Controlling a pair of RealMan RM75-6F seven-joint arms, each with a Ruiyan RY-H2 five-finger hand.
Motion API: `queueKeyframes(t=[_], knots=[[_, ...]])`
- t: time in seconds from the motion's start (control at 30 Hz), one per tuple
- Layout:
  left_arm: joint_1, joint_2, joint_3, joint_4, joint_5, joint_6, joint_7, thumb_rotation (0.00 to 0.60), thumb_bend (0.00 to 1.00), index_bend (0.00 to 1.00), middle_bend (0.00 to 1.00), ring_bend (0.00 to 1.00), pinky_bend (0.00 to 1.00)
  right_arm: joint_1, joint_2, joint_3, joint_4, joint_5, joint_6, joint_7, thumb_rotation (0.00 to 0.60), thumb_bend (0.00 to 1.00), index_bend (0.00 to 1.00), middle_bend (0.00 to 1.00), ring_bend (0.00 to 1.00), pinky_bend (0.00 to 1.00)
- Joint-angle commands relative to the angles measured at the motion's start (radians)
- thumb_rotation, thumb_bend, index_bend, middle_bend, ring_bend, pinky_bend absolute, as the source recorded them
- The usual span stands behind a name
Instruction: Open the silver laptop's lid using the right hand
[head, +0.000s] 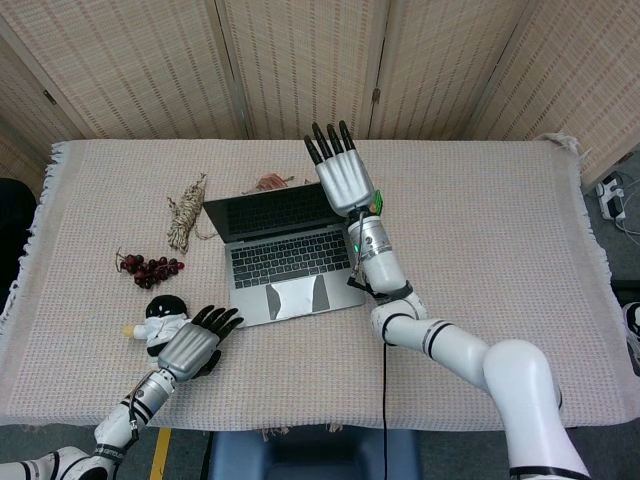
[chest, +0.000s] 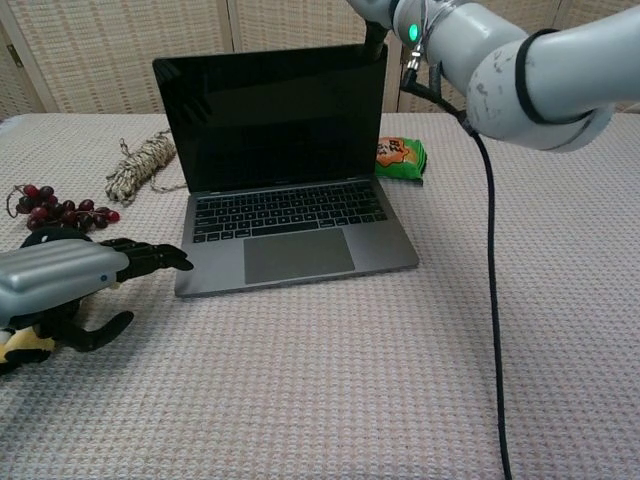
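Laptop: the silver laptop (head: 283, 252) sits near the middle of the surface, left of centre, its lid raised nearly upright with a dark screen (chest: 270, 115) facing the robot; keyboard and trackpad are exposed.
Right robot hand: the right robot hand (head: 342, 176) is at the lid's upper right corner, fingers straight and only slightly apart, pointing away from the robot; whether the palm touches the lid edge cannot be told. It holds nothing.
Left robot hand: the left robot hand (head: 194, 343) rests low on the surface just off the laptop's front left corner, fingers loosely extended and apart, holding nothing.
Doll: a small doll (head: 160, 316) with a black head lies against the left robot hand.
Grapes: a dark red bunch of grapes (head: 150, 268) lies left of the laptop.
Rope: a coil of twine (head: 184, 215) lies beyond the grapes.
Packet: a green snack packet (chest: 400, 155) lies behind the laptop's right side.
Surface: the surface (head: 500, 230) is covered by a beige woven cloth.
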Motion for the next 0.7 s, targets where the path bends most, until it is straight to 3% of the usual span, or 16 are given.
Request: queueKeyframes(t=[0.03,0.13,0.33,0.53,0.7], knots=[[0.008,0.015,-0.003,-0.016,0.011,0.021,-0.012,0.600,0.69,0.06,0.05,0.00,0.00,-0.141,0.173,-0.046,-0.297,-0.030,0.109,0.007,0.600,0.41,0.00,0.00,0.00,0.00],[0.017,0.041,-0.011,-0.038,0.015,0.042,-0.028,0.600,0.69,0.06,0.05,0.00,0.00,-0.224,0.284,-0.068,-0.487,-0.026,0.149,0.021,0.600,0.41,0.00,0.00,0.00,0.00],[0.036,0.095,-0.028,-0.074,0.009,0.080,-0.061,0.600,0.69,0.06,0.05,0.01,0.00,-0.353,0.457,-0.132,-0.732,-0.070,0.209,0.076,0.600,0.41,0.00,0.00,0.00,0.00],[0.060,0.141,-0.054,-0.096,-0.017,0.119,-0.099,0.600,0.69,0.07,0.05,0.01,0.00,-0.468,0.596,-0.196,-0.871,-0.120,0.234,0.184,0.600,0.41,0.00,0.00,0.00,0.00],[0.095,0.179,-0.074,-0.113,-0.044,0.170,-0.129,0.600,0.69,0.07,0.05,0.01,0.00,-0.575,0.701,-0.266,-0.919,-0.248,0.259,0.367,0.600,0.41,0.00,0.00,0.00,0.00]])
